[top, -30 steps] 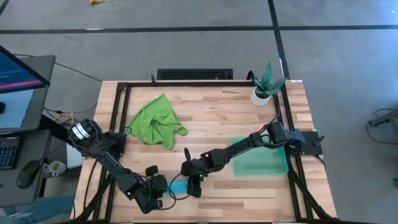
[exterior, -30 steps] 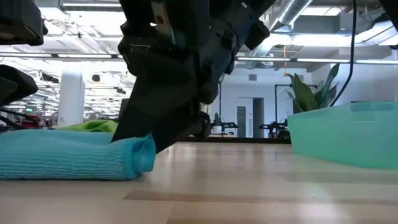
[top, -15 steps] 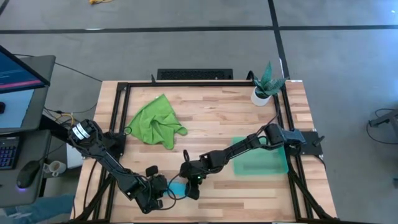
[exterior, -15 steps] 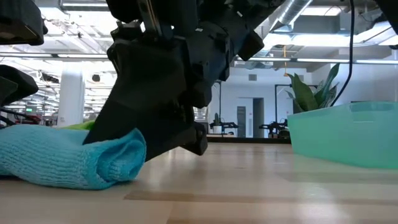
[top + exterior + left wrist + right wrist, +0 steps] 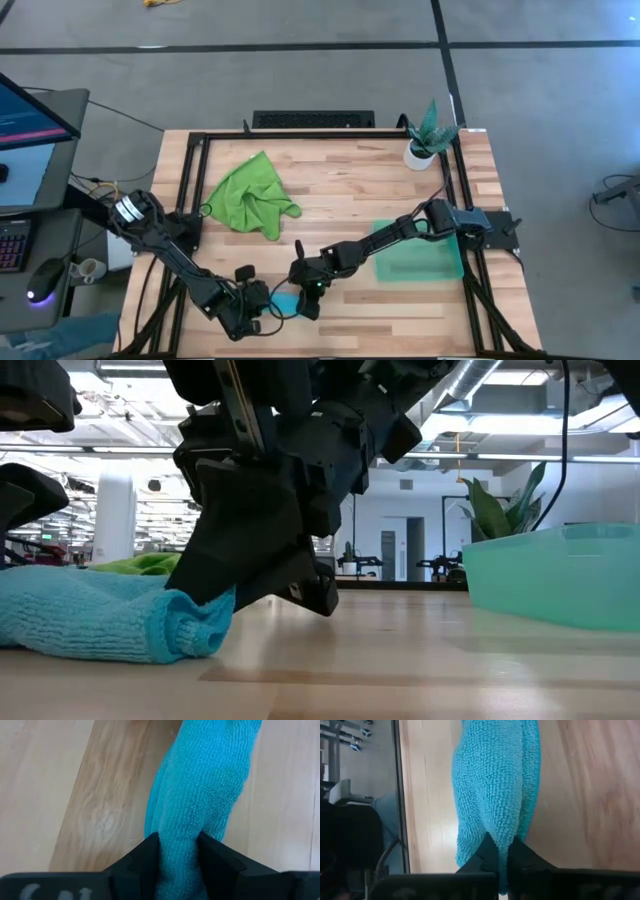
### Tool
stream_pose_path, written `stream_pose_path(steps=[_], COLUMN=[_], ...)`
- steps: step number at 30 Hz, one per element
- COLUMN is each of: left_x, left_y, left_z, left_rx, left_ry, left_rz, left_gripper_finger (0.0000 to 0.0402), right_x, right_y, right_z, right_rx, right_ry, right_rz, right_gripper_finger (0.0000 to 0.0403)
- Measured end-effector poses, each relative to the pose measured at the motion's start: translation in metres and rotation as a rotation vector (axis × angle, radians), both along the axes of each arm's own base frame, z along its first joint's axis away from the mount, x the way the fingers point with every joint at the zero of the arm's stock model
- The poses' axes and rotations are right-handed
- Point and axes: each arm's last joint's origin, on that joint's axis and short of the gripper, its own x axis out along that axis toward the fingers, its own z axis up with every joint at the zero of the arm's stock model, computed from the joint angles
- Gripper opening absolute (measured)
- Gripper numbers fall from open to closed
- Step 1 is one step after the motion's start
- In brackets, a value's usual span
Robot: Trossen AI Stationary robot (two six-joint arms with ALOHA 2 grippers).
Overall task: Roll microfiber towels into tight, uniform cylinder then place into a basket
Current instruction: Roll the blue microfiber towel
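Left wrist view, left gripper [image 5: 178, 851] clamped on the rolled blue towel [image 5: 200, 785], cloth filling its jaws, right gripper [image 5: 498, 851] pinching the towel's other end, basket [image 5: 420, 262] well apart.

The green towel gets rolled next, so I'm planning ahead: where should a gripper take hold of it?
Take the green towel by its narrow tail nearest the table's front, coming from above. It lies crumpled and spread, and that corner sticks out clear of the bulk.
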Motion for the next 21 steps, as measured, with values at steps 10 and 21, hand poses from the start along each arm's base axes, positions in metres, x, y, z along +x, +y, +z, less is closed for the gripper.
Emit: stream_pose_path(steps=[10, 21], left_x=[0.004, 0.013], left_y=[0.004, 0.015], left_z=[0.003, 0.019], left_rx=[-0.069, -0.165], left_ry=[0.045, 0.289], left_rz=[0.029, -0.063], left_gripper_finger=[0.0151, 0.0201], right_x=[0.000, 0.000], right_y=[0.000, 0.002], right_z=[0.000, 0.000], right_rx=[-0.007, -0.011], right_ry=[-0.003, -0.011], right_rz=[0.000, -0.001], right_gripper_finger=[0.0018, 0.0018])
